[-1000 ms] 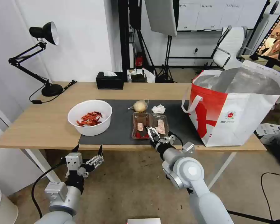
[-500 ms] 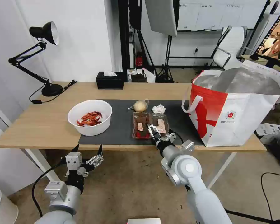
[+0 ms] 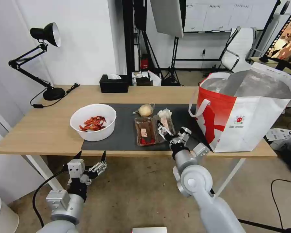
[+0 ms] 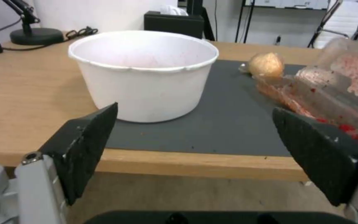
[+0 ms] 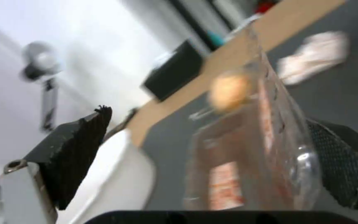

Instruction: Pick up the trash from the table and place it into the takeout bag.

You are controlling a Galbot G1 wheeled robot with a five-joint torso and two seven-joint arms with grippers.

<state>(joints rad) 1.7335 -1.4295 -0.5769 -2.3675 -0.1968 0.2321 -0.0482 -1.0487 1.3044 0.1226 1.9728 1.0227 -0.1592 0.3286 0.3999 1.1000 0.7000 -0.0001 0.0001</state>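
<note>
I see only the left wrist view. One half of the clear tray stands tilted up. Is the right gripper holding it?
Observer: In the head view the right gripper is at the raised half of the clear tray. The right wrist view shows its fingers apart, with that half between them.
Operator: Where is the tissue? I cannot see it.
Observer: The crumpled tissue lies on the mat, just behind the raised half.
Operator: And the bag?
Observer: The takeout bag stands open at the right end of the table, to the right of the tray.
</note>
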